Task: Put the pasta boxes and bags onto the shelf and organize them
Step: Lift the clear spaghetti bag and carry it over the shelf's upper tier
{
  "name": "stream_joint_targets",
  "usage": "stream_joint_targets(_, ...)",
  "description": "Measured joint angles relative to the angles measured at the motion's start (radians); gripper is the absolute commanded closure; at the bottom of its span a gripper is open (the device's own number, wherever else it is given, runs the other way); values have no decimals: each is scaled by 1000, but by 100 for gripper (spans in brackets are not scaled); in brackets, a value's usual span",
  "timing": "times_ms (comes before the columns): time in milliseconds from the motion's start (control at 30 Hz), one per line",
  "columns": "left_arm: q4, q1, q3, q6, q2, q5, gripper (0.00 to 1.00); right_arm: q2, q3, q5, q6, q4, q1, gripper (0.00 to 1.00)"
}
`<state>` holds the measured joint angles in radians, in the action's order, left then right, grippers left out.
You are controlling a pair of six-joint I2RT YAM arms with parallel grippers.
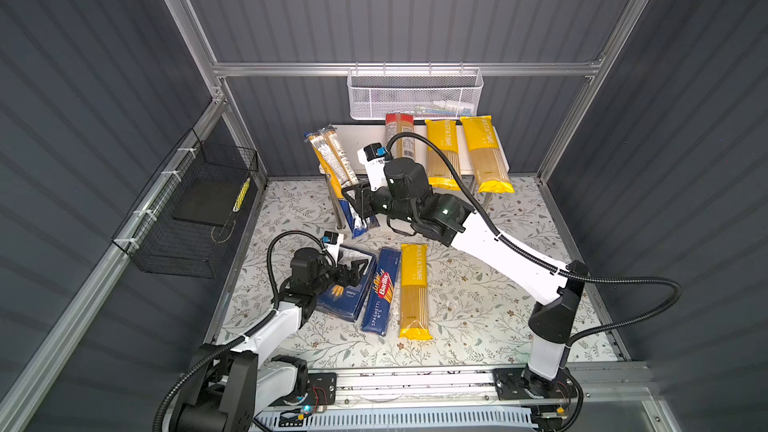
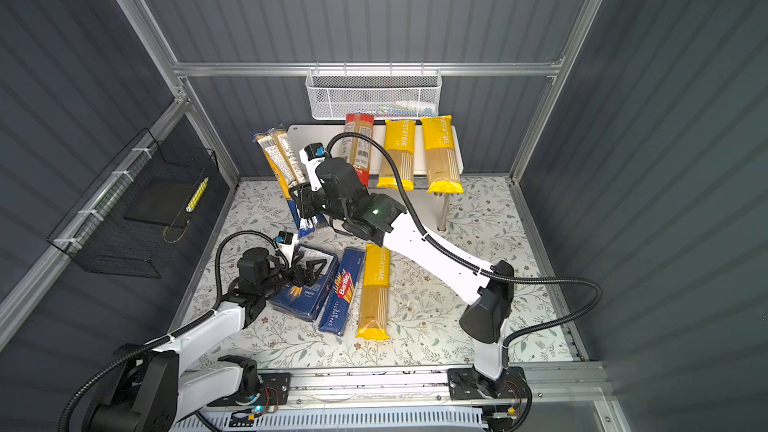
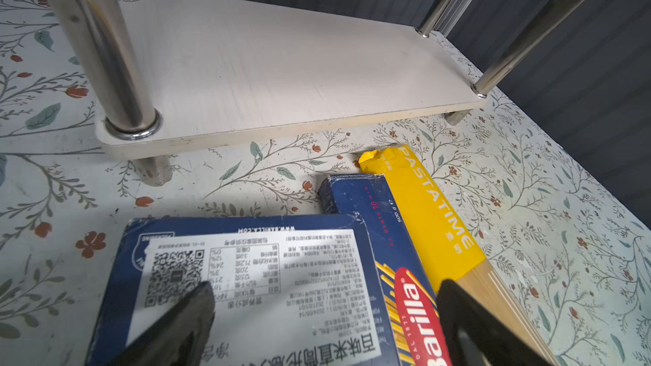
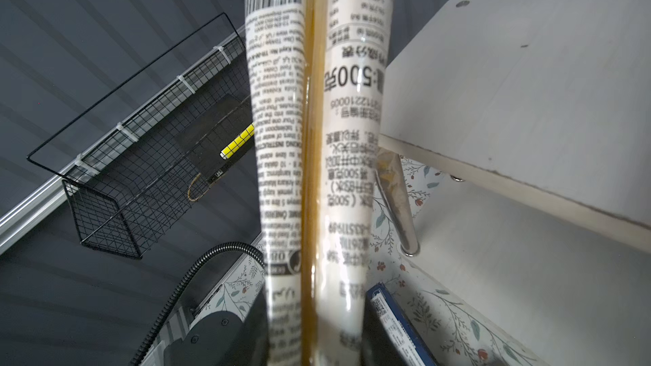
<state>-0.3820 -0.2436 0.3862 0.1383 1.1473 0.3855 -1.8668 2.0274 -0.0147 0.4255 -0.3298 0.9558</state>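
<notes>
While the right claw is clenched around the lower part of the blue-ended bag, that long clear spaghetti packet slants upward just beside the left end of the shelf. Its dark blue end hangs high above the floral-patterned desk, and its top reaches well above the upper board. From the right wrist view, the same packet shows two white labels with a strip of golden pasta between them. A barcode and "500" followed by Chinese characters can be read; the finer print is too blurred. On the shelf's upper white board three packets lie side by side, overhanging the front edge: a red-ended bag with a barcode label, then a yellow bag and a second yellow bag, both printed PASTATIME. The left claw hangs released, jaws spread wide, over the wide box, which lies flat on the desk in front of the shelf. This dark blue carton bears a white sticker with a QR code, a Chinese nutrition table and "WWW.BARILLA.COM". Touching it lies the slim box, reading "Barilla" in a red oval and "SPAGHETTI N°5". Just beside that lies a third yellow bag, also marked PASTATIME.
</notes>
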Motion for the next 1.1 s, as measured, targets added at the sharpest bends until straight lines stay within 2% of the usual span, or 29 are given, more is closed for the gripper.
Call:
stream_joint_targets(500,0,0,0,0,0,0,1,-119,160,-42,3,21,-39,73)
stream_joint_targets(1100,0,0,0,0,-9,0,1,-173,197,-253,-21,46,-68,73)
